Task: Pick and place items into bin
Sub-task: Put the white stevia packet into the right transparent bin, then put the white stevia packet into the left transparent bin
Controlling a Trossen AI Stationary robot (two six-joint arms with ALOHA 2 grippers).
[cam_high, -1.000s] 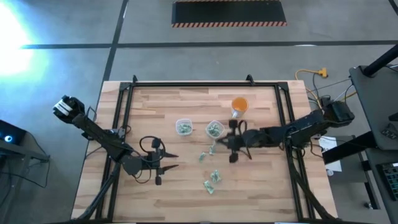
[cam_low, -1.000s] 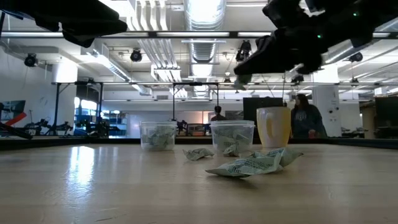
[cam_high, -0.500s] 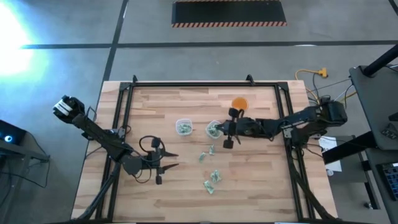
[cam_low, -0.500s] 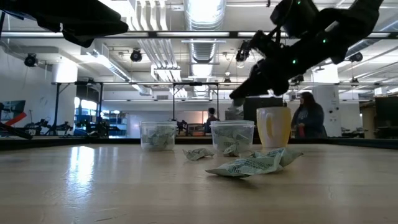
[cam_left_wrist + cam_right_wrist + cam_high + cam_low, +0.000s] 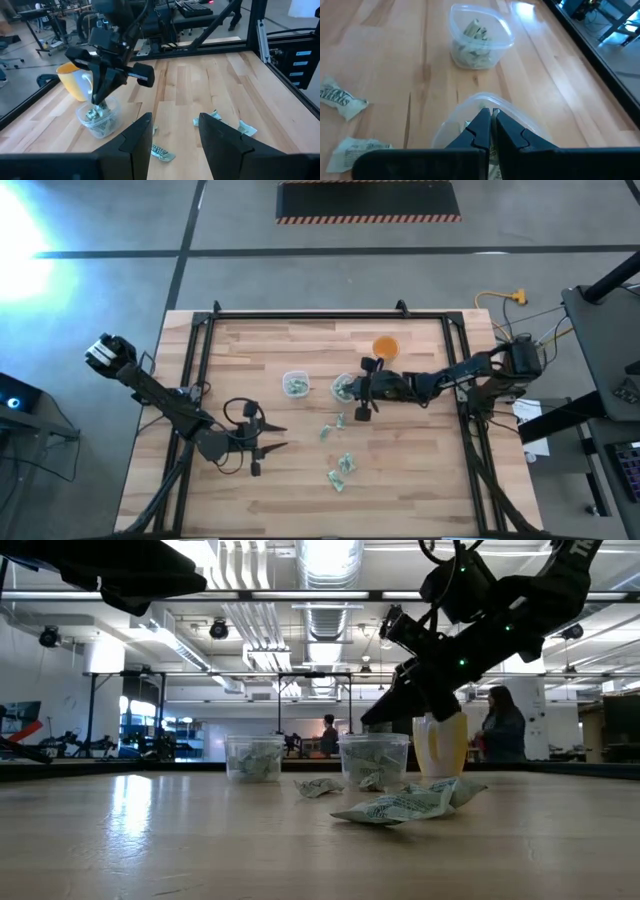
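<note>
The near clear cup (image 5: 485,125) was partly hidden behind the right end effector (image 5: 491,117); the fine print on the loose wrappers (image 5: 400,807) was too small to read.

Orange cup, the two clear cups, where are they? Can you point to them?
orange cup (image 5: 385,346), high view, on its open top.
left clear cup (image 5: 295,385), high view, on the wrappers inside.
right clear cup (image 5: 373,762), low view, on its front wall.

Dark jointed arms, black looping cables, tapered black fingers (image 5: 220,135)
</note>
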